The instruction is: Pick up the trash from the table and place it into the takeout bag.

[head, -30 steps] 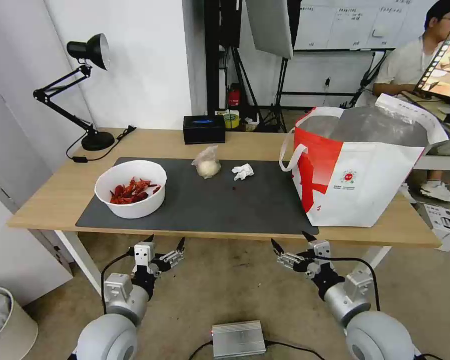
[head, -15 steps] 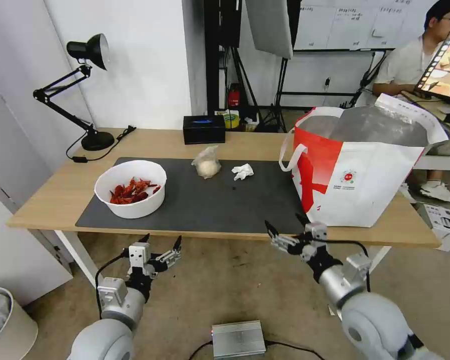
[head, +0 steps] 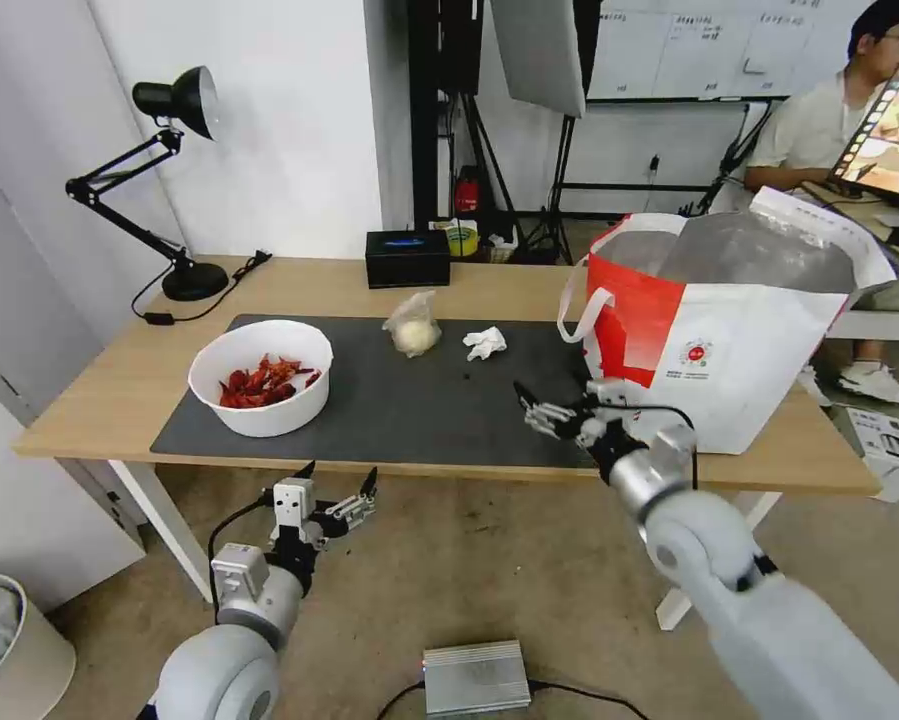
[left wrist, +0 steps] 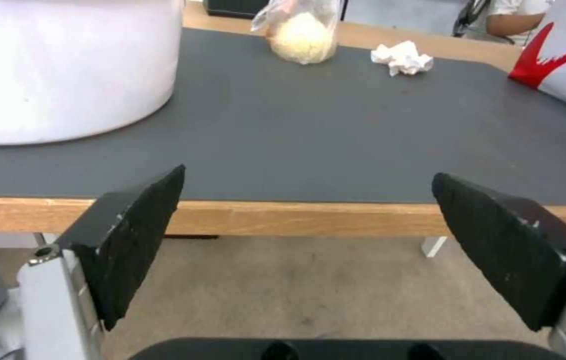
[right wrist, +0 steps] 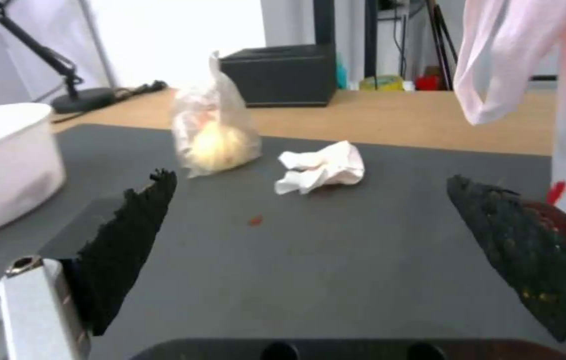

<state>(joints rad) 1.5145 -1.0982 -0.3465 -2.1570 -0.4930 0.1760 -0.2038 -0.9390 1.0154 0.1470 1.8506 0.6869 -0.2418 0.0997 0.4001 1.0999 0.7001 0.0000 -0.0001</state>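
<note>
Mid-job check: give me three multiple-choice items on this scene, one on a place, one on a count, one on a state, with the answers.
1. Where is the right claw?
A. over the dark mat, near the takeout bag
B. inside the bag
C. below the table edge

2. How many trash pieces lie on the mat?
A. one
B. three
C. five

3. What state is the right claw in?
A. shut on the tissue
B. open, holding nothing
C. shut, empty

Answers: 1 A, it hangs above the mat beside the bag. 2 B: bowl of red shells, small clear bag, crumpled tissue. 3 B, its fingers stand wide apart.
</note>
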